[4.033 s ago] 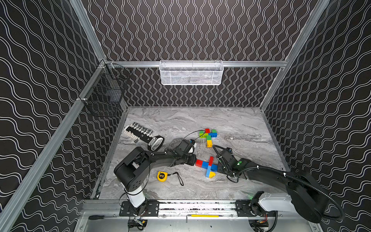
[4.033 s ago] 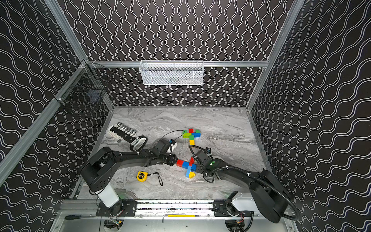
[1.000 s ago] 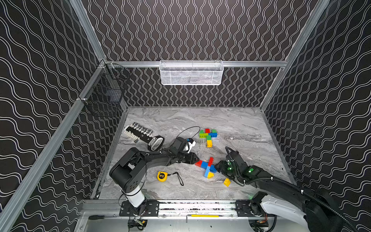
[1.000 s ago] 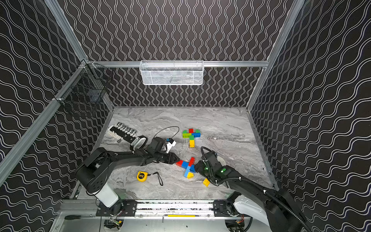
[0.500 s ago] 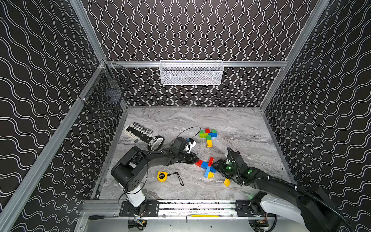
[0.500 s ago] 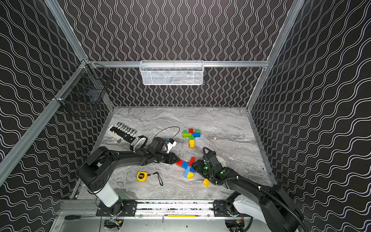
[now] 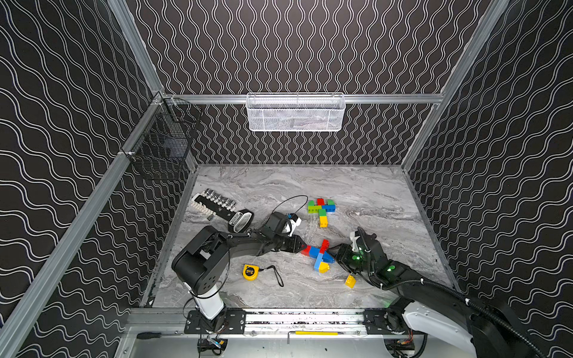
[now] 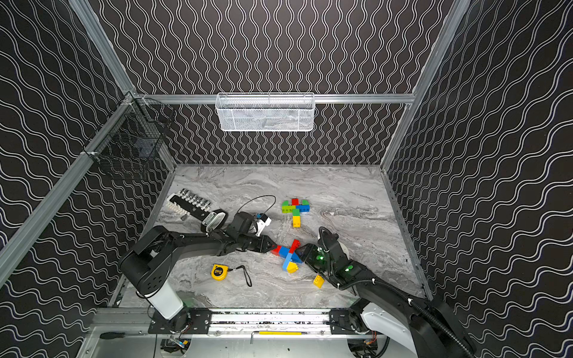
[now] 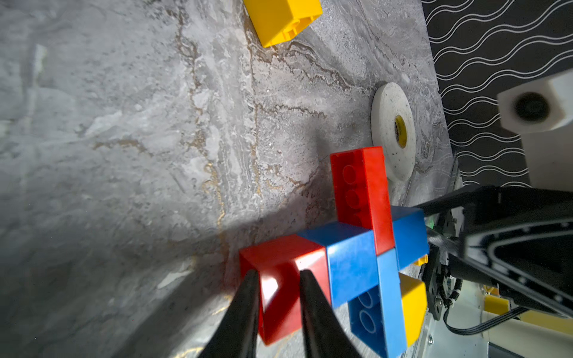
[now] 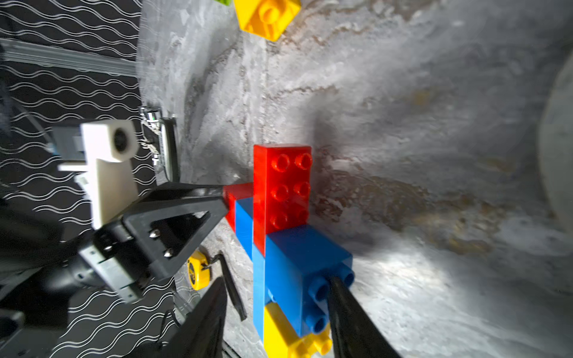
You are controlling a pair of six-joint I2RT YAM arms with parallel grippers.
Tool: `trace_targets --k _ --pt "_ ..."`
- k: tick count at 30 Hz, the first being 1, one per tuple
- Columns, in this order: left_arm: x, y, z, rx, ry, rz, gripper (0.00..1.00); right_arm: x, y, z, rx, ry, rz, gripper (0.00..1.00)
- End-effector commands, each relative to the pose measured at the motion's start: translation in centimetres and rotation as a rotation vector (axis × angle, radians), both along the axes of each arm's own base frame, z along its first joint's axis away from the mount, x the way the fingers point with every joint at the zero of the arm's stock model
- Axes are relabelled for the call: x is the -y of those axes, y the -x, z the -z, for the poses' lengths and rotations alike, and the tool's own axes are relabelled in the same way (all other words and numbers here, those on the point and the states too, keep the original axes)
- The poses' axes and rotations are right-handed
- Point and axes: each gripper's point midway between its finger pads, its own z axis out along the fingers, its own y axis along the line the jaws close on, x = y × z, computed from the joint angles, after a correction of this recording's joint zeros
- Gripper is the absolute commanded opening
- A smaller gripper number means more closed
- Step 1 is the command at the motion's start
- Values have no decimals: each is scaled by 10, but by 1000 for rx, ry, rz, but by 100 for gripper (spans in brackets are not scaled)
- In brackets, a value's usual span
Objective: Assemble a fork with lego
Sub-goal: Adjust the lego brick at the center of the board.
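The left claw (image 7: 301, 248) was clenched on the red brick (image 9: 282, 310) at the near end of the cross (image 7: 319, 255), its tips biting that brick's end. The cross was tilted a little off the table (image 7: 356, 192), stretched between the two claws, and was made of red and blue bricks with one yellow. At its far end the right claw (image 10: 277, 279) straddled the blue brick (image 10: 297, 257). One finger met the studs, but I could not tell whether the other pressed home, as the wrist view was blurred there. A loose yellow brick (image 7: 350, 281) lay just beside the right claw, and a second cluster (image 7: 321, 209) sat well beyond both claws.

The bricks looked light, stiff and hollow, with glossy sides likely to slip under a skewed pinch. The stud joints would probably pop if twisted. They seemed best taken across the flat side faces, close to a joint.

The table was hard, smooth and grey-veined, and probably gave little friction. Back from the left claw, toward its base, lay a tape (image 7: 250, 272). Black wavy walls closed three sides, with a white basket (image 7: 294, 113) high on the far one.
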Motion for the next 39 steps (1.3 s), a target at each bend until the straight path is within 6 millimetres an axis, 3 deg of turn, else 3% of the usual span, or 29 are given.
trace_targets --k 1,18,39 --pt "8 2 -11 -3 68 31 27 -14 -8 -28 80 -64 -41 54" --pt "-7 -4 -8 -11 89 -15 35 -35 -23 -65 138 -106 -99 54" --pt "-24 -6 0 -21 90 -58 34 -72 -36 -74 130 -92 -186 55"
